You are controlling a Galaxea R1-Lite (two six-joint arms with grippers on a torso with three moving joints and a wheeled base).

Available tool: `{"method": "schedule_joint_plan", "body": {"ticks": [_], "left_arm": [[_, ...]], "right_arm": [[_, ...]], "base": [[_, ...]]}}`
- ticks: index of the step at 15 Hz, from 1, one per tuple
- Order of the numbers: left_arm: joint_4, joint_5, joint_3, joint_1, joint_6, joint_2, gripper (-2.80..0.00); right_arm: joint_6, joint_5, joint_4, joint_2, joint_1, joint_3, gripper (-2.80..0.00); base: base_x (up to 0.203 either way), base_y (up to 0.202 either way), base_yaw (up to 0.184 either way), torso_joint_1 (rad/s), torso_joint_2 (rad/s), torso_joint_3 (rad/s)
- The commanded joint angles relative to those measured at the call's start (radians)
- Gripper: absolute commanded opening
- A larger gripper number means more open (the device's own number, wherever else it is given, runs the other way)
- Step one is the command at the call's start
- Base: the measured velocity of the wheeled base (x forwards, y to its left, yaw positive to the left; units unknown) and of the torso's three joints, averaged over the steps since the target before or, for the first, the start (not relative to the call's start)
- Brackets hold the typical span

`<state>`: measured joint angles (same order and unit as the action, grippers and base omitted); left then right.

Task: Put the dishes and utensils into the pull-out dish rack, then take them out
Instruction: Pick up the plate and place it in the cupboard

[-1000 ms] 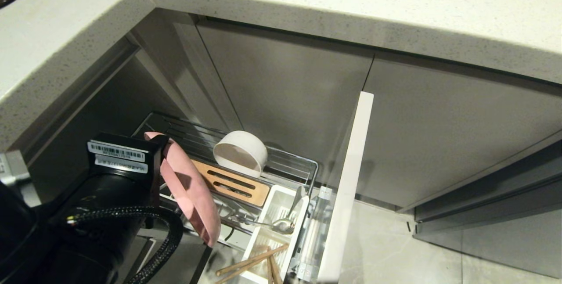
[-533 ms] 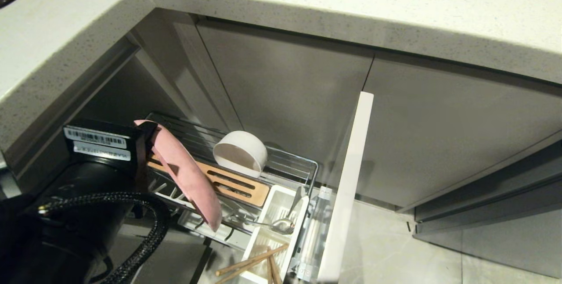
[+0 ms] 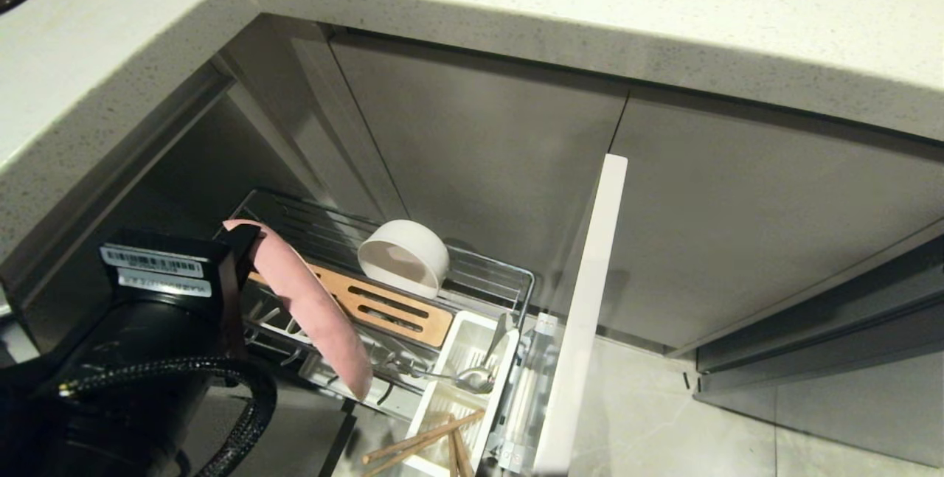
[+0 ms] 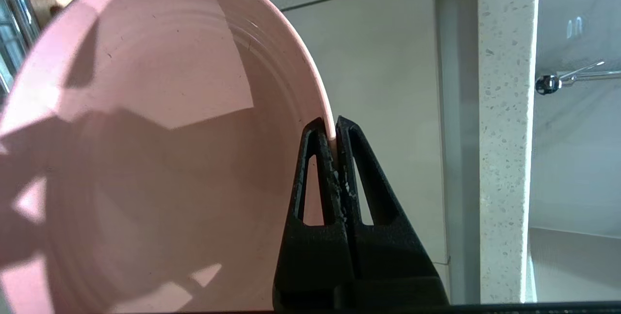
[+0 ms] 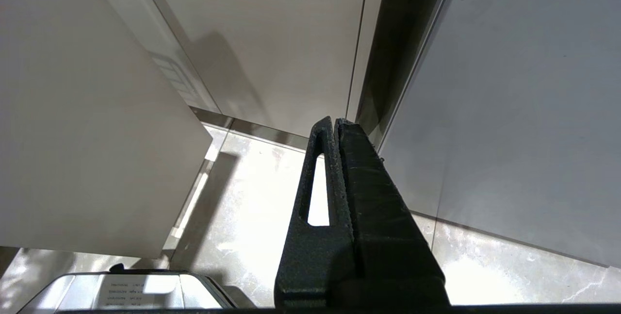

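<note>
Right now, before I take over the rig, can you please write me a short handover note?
Left end effector: shut on the pink plate rim, held tilted over the dish rack.
Right end effector: shut, empty, parked near the floor.
In the rack: bowl on its side, spoon and chopsticks in the white caddy.
Whether the plate goes in or comes out, I cannot tell.
Left: bowl, spoon and chopsticks remain in the rack.

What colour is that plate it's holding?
Pale pink flat round plate, clearest in the left wrist view.
</note>
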<state>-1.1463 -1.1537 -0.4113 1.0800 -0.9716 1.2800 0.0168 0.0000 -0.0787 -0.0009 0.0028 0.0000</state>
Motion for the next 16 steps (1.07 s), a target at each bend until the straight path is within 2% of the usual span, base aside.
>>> {"method": "schedule_joint_plan", "body": {"ticks": [1,5,10,13,16], "left_arm": [[-0.006,-0.006,0.010,0.000,-0.019,0.012,-2.80],[-0.003,-0.008,0.017,0.000,-0.047,0.030,-2.80],[-0.004,-0.004,0.016,0.000,-0.048,0.033,-2.80],[-0.044,0.014,0.002,0.001,0.017,0.009,-2.80],[-0.054,0.049,0.008,0.001,0.022,-0.027,-2.80]], "right_arm": [[0.000,0.000,-0.001,0.001,0.000,0.026,-2.80],[0.000,0.000,-0.001,0.001,0.000,0.026,-2.80],[0.000,0.000,-0.001,0.001,0.000,0.026,-2.80],[0.000,0.000,-0.001,0.001,0.000,0.026,-2.80],[0.000,0.000,-0.001,0.001,0.000,0.026,-2.80]], "base": [[0.000,0.000,0.000,0.000,0.00,0.000],[0.000,0.000,0.000,0.000,0.00,0.000],[0.000,0.000,0.000,0.000,0.00,0.000],[0.000,0.000,0.000,0.000,0.00,0.000],[0.000,0.000,0.000,0.000,0.00,0.000]]}}
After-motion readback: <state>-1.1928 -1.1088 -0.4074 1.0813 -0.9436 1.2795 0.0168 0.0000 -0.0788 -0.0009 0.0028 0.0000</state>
